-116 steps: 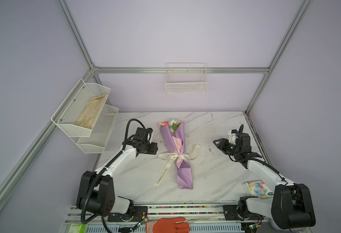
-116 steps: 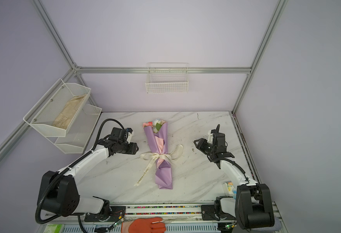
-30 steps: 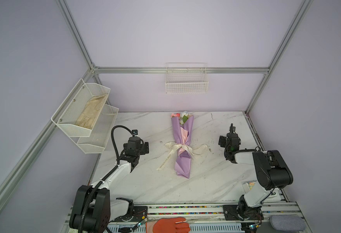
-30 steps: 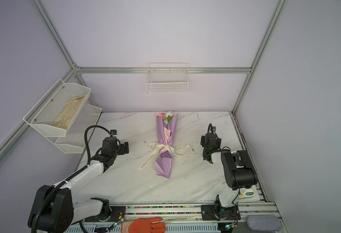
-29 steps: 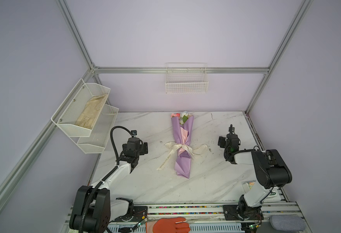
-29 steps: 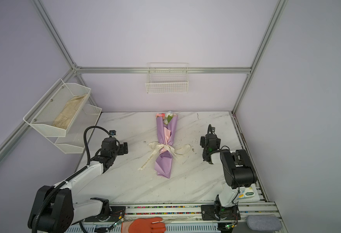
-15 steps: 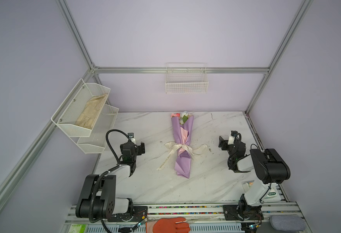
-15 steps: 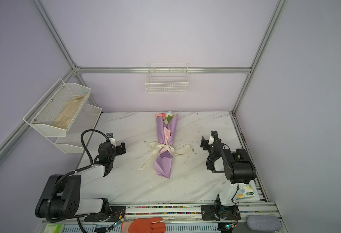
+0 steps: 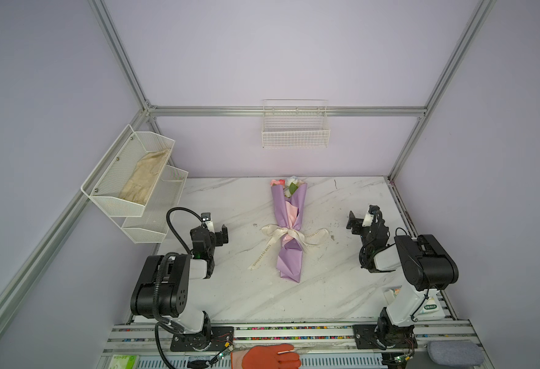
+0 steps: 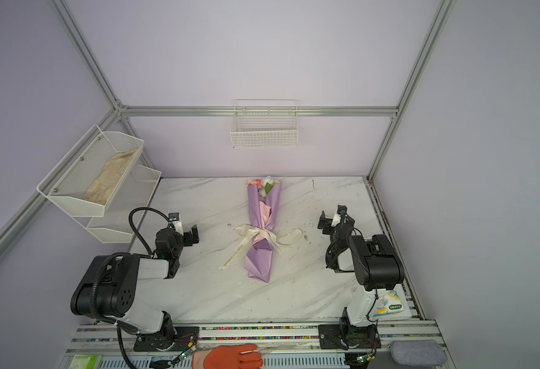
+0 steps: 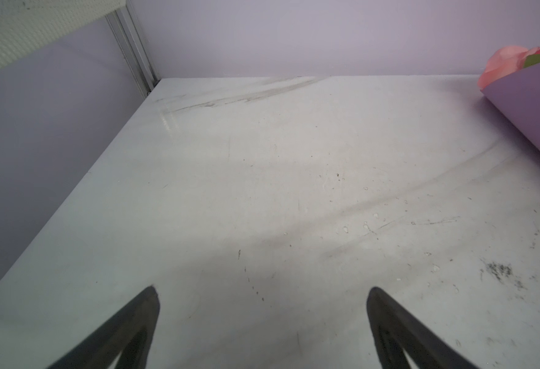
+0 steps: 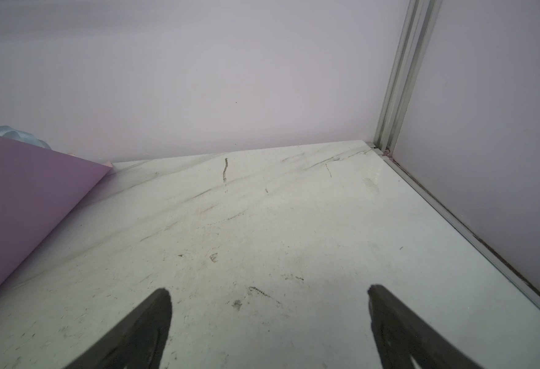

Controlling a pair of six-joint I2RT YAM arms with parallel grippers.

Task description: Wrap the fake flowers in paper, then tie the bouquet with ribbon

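Note:
The bouquet (image 9: 289,220) (image 10: 264,223) lies along the middle of the marble table in lilac paper that shows pink inside. The fake flowers (image 9: 287,185) (image 10: 264,185) stick out at its far end. A cream lettered ribbon (image 9: 278,234) (image 10: 252,236) is knotted in a bow round its waist, one tail trailing toward the front left. My left gripper (image 9: 216,225) (image 10: 186,227) (image 11: 264,290) is open and empty, well to the left of the bouquet. My right gripper (image 9: 361,219) (image 10: 331,218) (image 12: 268,289) is open and empty on the right. Each wrist view catches a paper edge (image 11: 537,105) (image 12: 22,198) and some of the flowers.
A two-tier wire shelf (image 9: 109,198) on the left wall holds a cream cloth. A wire basket (image 9: 296,137) hangs on the back wall. An orange glove (image 9: 268,356) rests on the front rail. A tissue packet (image 9: 428,306) and a grey pad (image 9: 454,353) sit at the front right.
Over the last few seconds both arms have folded back toward their bases, away from the bouquet. The tied bouquet lies still; about four seconds ago it lay nearer the front and more tilted.

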